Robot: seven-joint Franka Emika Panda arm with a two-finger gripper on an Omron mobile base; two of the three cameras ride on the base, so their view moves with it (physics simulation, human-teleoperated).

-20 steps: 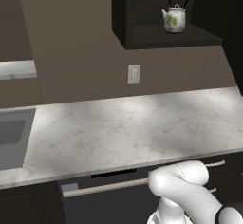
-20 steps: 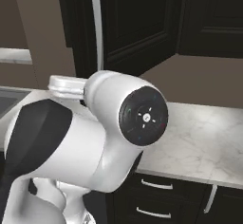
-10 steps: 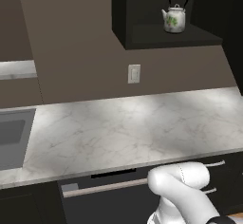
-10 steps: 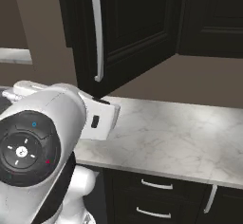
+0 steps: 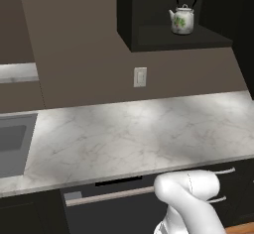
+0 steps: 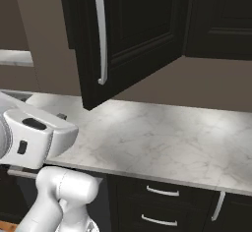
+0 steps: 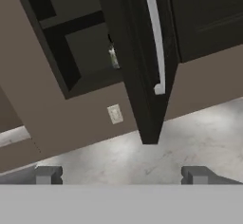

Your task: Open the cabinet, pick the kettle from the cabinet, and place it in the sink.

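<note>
The black upper cabinet (image 5: 149, 34) stands open, and the white kettle (image 5: 182, 19) with green leaves sits upright on its shelf. The open door (image 6: 133, 34) with its long silver bar handle (image 6: 101, 29) swings out over the counter. In the hand view the door (image 7: 137, 52) is seen edge-on and hides all but a sliver of the kettle (image 7: 113, 57). My gripper (image 7: 121, 175) is open, with nothing between its fingertips (image 7: 47, 174), low and well short of the cabinet. The grey sink (image 5: 11, 144) lies at the counter's left end.
White marble counter (image 5: 149, 134) runs below the cabinet, with a wall outlet (image 5: 140, 77) above it. Black base cabinets with short handles (image 6: 162, 191) sit under the counter. A second, closed upper cabinet (image 6: 221, 14) hangs to the right of the open door.
My arm has swung: the large joint that blocked the right base view has moved down and left, and a white link now shows at lower left. Kettle and door have not moved.
</note>
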